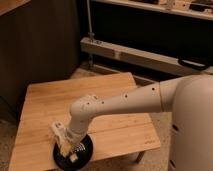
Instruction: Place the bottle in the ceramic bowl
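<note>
Where one dark bowl [86, 150] sits at table [100, 90] edge, one gripper [66, 145] hovers — jaws' state unclear.

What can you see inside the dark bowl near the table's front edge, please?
The gripper hovers over the bowl, with a small pale object at its tip. It covers much of the bowl's inside, so whether the bottle rests there is hidden.
</note>
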{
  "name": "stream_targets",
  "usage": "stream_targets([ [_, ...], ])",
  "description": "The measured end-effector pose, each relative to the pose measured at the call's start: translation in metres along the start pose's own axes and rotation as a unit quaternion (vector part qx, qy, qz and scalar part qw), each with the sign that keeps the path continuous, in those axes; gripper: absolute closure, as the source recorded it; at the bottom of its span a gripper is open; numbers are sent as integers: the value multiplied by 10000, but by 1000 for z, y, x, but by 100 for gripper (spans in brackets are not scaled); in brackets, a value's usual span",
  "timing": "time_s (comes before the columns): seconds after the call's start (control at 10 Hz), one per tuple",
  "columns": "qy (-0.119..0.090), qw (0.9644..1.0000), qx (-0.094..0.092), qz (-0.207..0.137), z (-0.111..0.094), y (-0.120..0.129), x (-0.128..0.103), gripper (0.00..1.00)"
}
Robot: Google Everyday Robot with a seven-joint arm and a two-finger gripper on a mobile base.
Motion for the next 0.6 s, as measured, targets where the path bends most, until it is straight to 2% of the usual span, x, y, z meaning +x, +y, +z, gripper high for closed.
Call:
stream_targets([
  [0.1,0,10000,0,0,0,0,0,20],
  [0.6,-1,10000,0,-1,0,0,0,20],
])
